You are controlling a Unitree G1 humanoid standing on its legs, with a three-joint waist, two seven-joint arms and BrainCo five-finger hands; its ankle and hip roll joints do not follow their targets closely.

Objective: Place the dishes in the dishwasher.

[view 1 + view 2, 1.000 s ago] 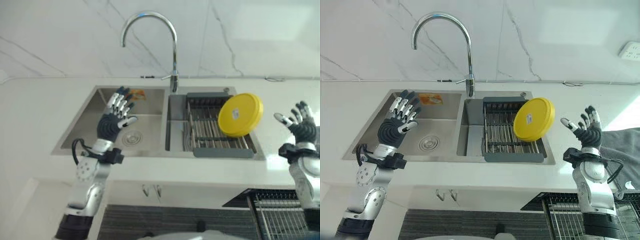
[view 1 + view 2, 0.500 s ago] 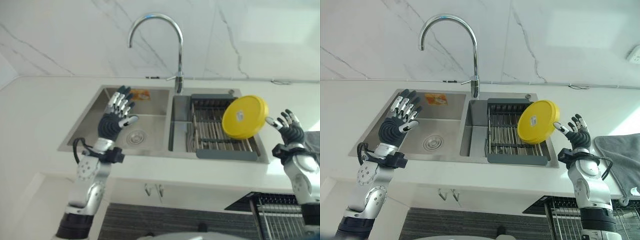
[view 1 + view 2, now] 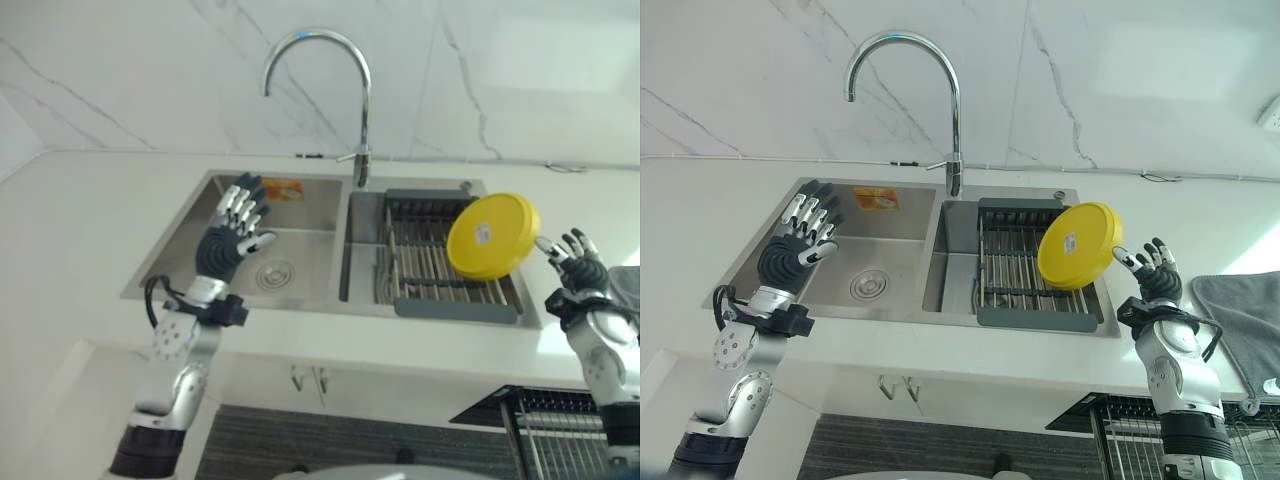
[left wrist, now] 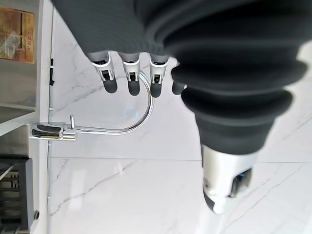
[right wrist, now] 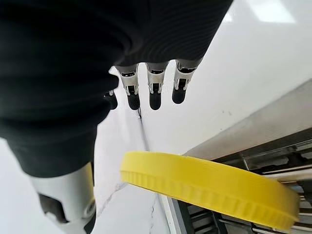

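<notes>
Closing in on the yellow plate [image 3: 1080, 245], my right hand [image 3: 1153, 275] spreading its fingers beside it, left hand [image 3: 232, 238] hovering open over the sink [image 3: 170, 268]

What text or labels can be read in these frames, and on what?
None legible.
Small sticker on the yellow plate: print too small to read.
Orange label on the back wall of the left sink basin: print blurred, unreadable.
</notes>
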